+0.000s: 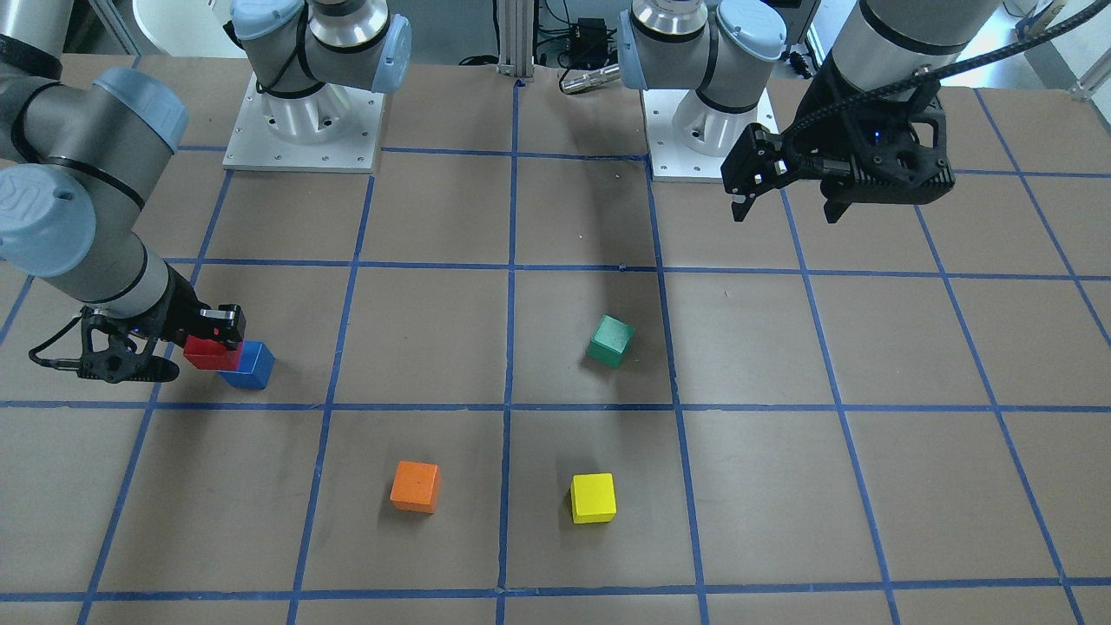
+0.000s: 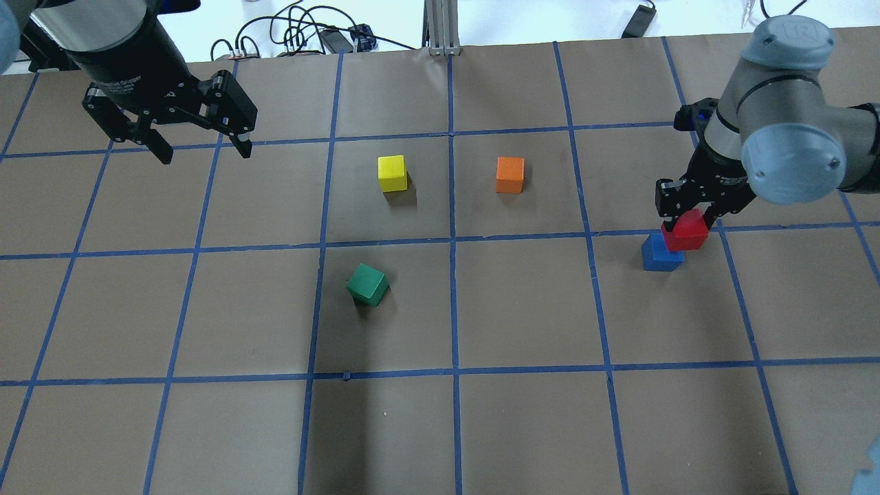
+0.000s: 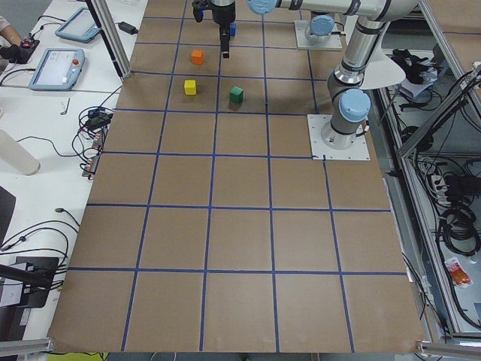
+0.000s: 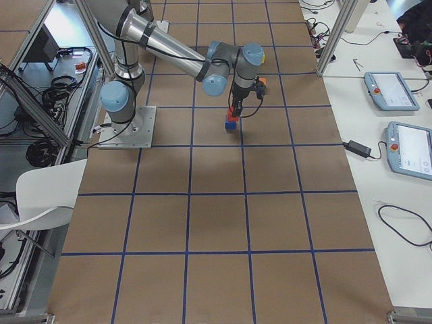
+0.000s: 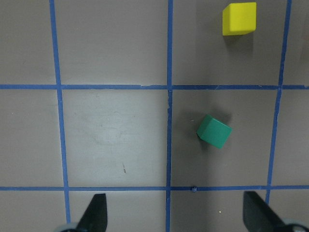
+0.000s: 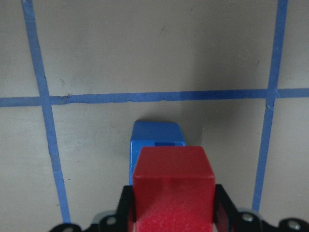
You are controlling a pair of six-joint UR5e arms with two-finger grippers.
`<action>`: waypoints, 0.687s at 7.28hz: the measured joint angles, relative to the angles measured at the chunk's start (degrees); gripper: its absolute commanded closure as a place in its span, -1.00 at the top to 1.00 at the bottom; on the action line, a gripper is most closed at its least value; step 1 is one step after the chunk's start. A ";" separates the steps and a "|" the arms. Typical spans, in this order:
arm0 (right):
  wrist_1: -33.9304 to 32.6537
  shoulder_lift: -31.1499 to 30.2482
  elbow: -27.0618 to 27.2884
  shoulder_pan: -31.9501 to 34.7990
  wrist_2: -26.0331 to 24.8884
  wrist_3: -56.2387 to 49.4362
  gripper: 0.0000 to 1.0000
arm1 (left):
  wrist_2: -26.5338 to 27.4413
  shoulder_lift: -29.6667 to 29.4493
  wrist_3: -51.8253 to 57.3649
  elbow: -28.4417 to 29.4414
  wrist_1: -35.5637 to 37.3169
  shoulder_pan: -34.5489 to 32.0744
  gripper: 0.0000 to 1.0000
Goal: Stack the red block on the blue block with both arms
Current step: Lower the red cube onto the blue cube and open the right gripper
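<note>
My right gripper (image 2: 687,223) is shut on the red block (image 2: 686,231). It holds it just over the blue block (image 2: 661,254), offset to one side and only partly over it. The right wrist view shows the red block (image 6: 174,186) between the fingers with the blue block (image 6: 157,140) showing beyond it. The two blocks do not touch. In the front-facing view the red block (image 1: 211,354) overlaps the blue block (image 1: 250,366). My left gripper (image 2: 205,155) is open and empty, raised well above the table on the far left.
A green block (image 2: 367,284) lies turned at an angle near the table's middle. A yellow block (image 2: 392,172) and an orange block (image 2: 509,174) sit beyond it. The left wrist view shows the green block (image 5: 214,131) and yellow block (image 5: 239,18) below.
</note>
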 measured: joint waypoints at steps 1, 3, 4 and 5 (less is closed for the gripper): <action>0.00 -0.03 0.60 -0.08 0.25 0.00 -1.00 | 0.00 0.01 0.00 -0.03 0.06 0.00 1.00; -0.01 -0.05 0.97 -0.03 0.83 0.16 -1.00 | 0.00 0.01 0.00 -0.03 0.09 0.00 1.00; -0.10 -0.06 0.94 0.00 0.96 0.23 -1.00 | 0.00 0.01 0.00 -0.04 0.09 0.00 1.00; -0.17 -0.02 0.92 0.00 1.01 0.28 -1.00 | 0.00 0.01 0.00 -0.04 0.09 0.00 1.00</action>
